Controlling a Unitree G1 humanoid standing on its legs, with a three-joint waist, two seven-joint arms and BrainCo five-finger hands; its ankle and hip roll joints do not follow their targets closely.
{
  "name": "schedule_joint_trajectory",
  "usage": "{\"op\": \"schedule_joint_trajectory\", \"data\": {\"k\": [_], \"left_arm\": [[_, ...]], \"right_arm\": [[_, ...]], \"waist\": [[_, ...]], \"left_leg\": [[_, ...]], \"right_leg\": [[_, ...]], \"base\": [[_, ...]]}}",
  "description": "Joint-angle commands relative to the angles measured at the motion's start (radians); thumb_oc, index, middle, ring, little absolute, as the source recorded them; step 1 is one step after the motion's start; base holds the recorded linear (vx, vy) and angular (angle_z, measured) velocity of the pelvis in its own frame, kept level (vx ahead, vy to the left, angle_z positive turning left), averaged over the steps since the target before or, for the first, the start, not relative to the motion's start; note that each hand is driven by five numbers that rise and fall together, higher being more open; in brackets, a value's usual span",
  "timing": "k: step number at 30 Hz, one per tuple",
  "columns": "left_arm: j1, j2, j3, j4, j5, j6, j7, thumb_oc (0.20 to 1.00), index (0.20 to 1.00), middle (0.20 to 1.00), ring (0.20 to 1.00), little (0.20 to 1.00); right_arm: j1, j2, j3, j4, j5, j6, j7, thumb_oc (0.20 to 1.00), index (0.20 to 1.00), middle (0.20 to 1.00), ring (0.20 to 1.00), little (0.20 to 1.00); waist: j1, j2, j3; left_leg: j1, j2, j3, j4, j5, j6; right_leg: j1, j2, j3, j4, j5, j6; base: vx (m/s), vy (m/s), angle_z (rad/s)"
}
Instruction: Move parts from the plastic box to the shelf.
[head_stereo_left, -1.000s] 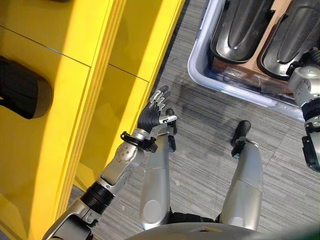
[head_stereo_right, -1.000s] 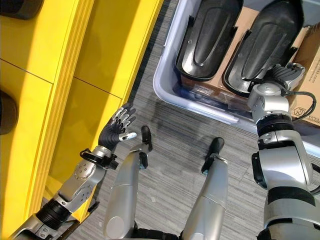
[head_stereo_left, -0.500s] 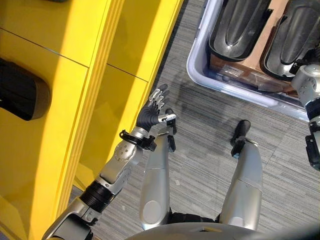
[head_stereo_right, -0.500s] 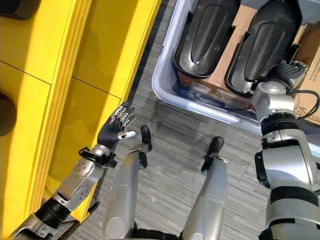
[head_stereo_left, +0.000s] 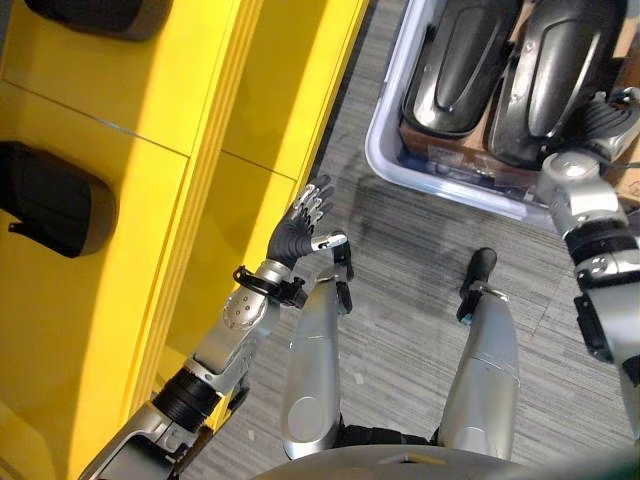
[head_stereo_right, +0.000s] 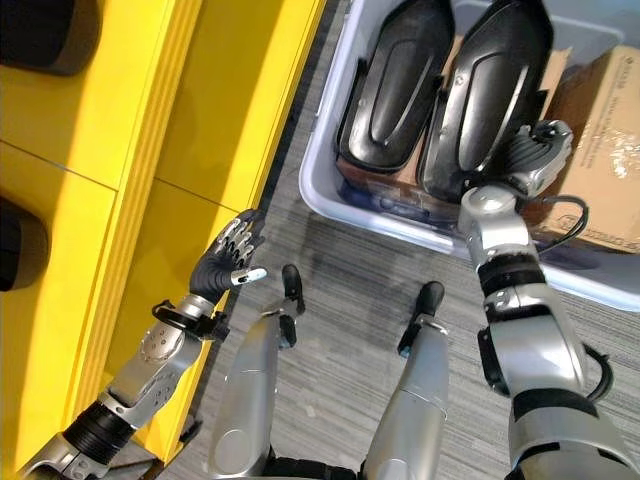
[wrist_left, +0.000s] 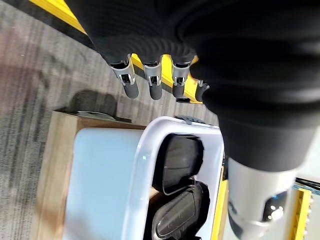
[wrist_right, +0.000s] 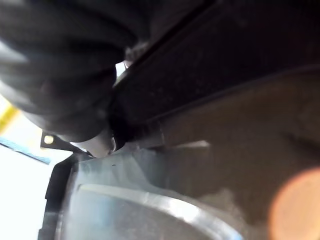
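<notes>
Grey carpet (head_stereo_left: 400, 260); left robot hand (head_stereo_left: 300, 225) spread beside yellow shelf (head_stereo_left: 120, 200); right robot hand's (head_stereo_right: 530, 155) grip unclear.

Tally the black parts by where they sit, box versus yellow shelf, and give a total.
Black parts in the plastic box: 2
Black parts on the yellow shelf: 2
Total: 4
</notes>
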Motion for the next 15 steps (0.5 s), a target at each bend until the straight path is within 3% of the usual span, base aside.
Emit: {"op": "schedule_joint_trajectory", "data": {"k": [1,10,15], "left_arm": [[0.02,-0.005,0.014,-0.08,0.03,-0.074,-0.004,1.0,1.0,1.0,1.0,1.0],[0.04,-0.014,0.021,-0.05,0.031,-0.097,-0.013,1.0,1.0,1.0,1.0,1.0],[0.043,-0.013,0.014,-0.038,0.033,-0.115,-0.011,1.0,1.0,1.0,1.0,1.0]], "right_arm": [[-0.04,0.023,-0.017,-0.118,-0.121,-0.113,-0.046,0.2,0.2,0.2,0.2,0.2],[0.027,0.063,-0.068,-0.281,-0.181,-0.081,-0.074,0.2,0.2,0.2,0.2,0.2],[0.028,0.067,-0.091,-0.269,-0.139,-0.119,-0.051,0.2,0.2,0.2,0.2,0.2]], "waist": [[0.023,-0.006,0.001],[-0.001,-0.026,0.001],[-0.001,-0.028,0.001]], "left_leg": [[0.073,-0.067,0.029,-0.029,-0.108,0.039],[0.262,-0.049,0.062,-0.11,-0.094,0.021],[0.316,-0.041,0.073,-0.138,-0.068,0.025]], "right_leg": [[0.073,0.094,-0.055,0.028,-0.115,-0.061],[0.238,0.081,-0.065,-0.054,-0.097,-0.048],[0.288,0.077,-0.082,-0.073,-0.078,-0.056]], "base": [[0.0,0.005,-0.16],[0.02,0.008,-0.09],[-0.01,-0.003,-0.03]]}}
